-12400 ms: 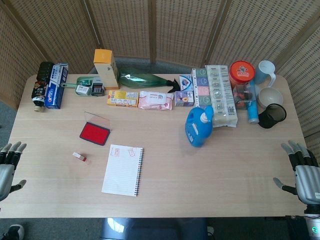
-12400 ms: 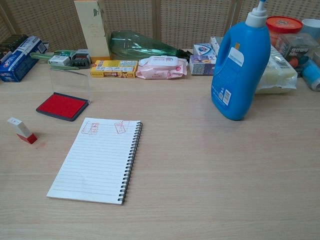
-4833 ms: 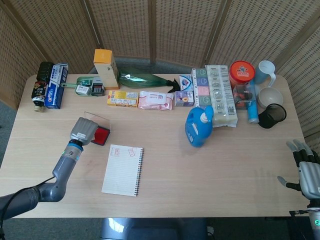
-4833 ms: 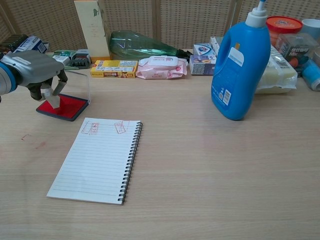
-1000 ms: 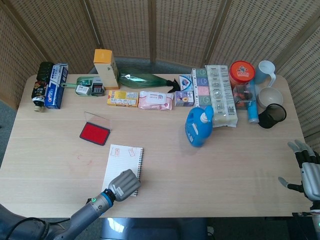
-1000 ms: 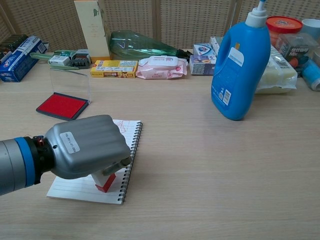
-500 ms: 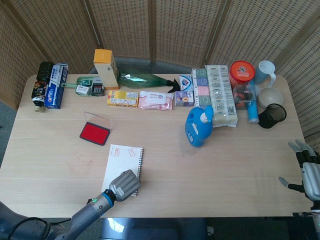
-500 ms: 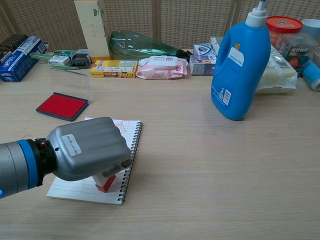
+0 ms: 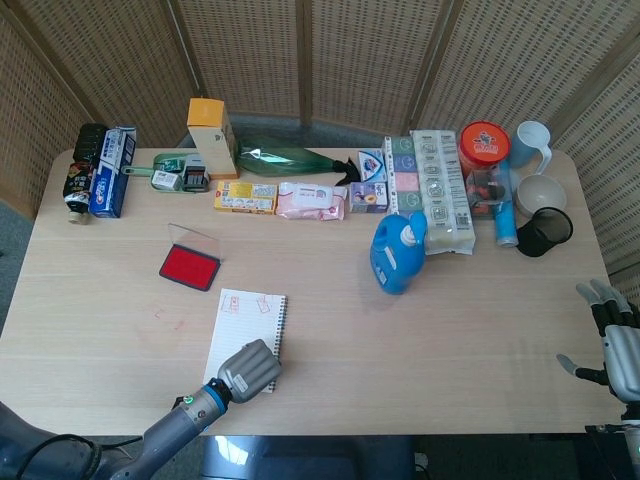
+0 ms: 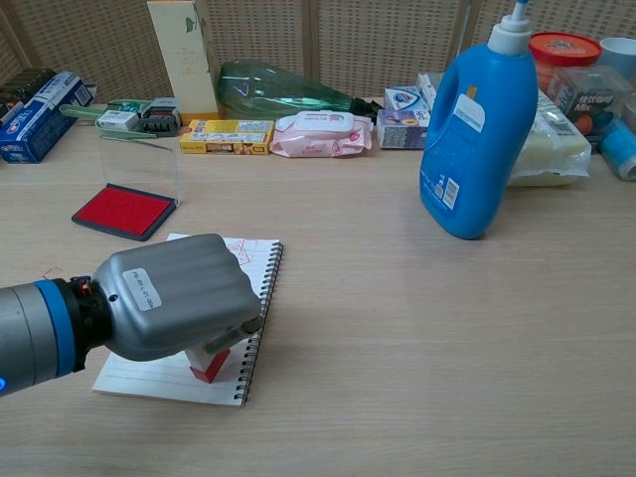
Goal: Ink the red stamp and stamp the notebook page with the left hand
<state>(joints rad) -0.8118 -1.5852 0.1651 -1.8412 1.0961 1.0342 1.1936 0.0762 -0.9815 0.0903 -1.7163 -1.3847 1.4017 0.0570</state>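
Stamp point(image 10: 210, 365) sits red end down on the near right corner of the notebook point(image 10: 248, 260), because your left hand point(image 10: 174, 296) clamps it from above to print. Right hand point(image 9: 612, 345) idles, fingers spread, far right. Ink pad point(image 10: 123, 211) lies open just beyond.

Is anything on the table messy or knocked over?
Yes: the clear green plastic bottle lies on its side at the back of the wooden table, and small red ink smudges mark the tabletop left of the spiral notebook.
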